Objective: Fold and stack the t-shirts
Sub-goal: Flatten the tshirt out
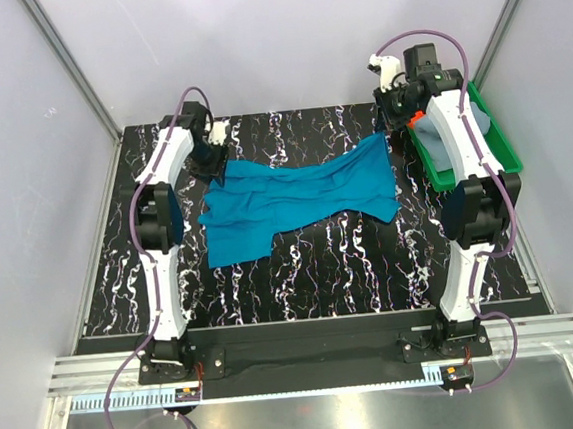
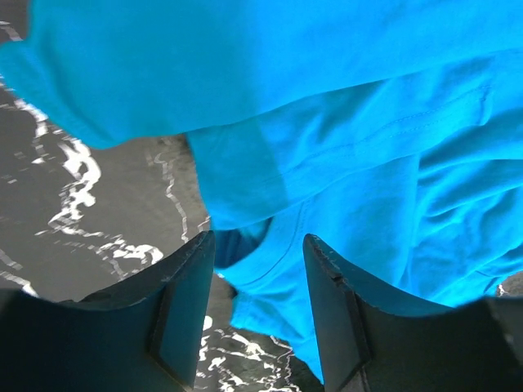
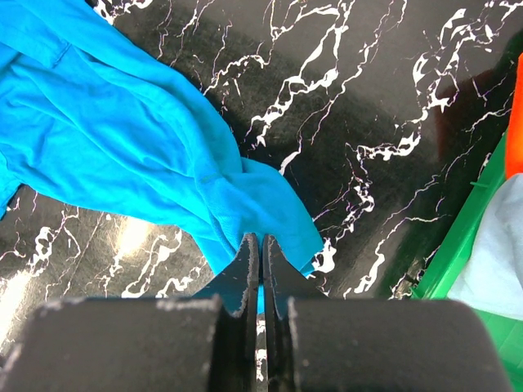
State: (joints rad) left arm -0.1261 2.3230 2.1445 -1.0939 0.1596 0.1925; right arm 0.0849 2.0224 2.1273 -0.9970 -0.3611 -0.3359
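Observation:
A teal-blue t-shirt lies crumpled across the middle of the black marbled table. My left gripper is at the shirt's far left corner. In the left wrist view its jaws stand apart, with a hemmed edge of the teal cloth lying between them, not pinched. My right gripper is at the shirt's far right corner, and in the right wrist view it is shut on a fold of the teal cloth. An orange-red t-shirt and a grey-blue t-shirt lie in the tray.
A green plastic tray stands at the table's right edge, just right of my right gripper; its rim shows in the right wrist view with the orange-red cloth and the grey-blue cloth inside. Grey walls close in three sides.

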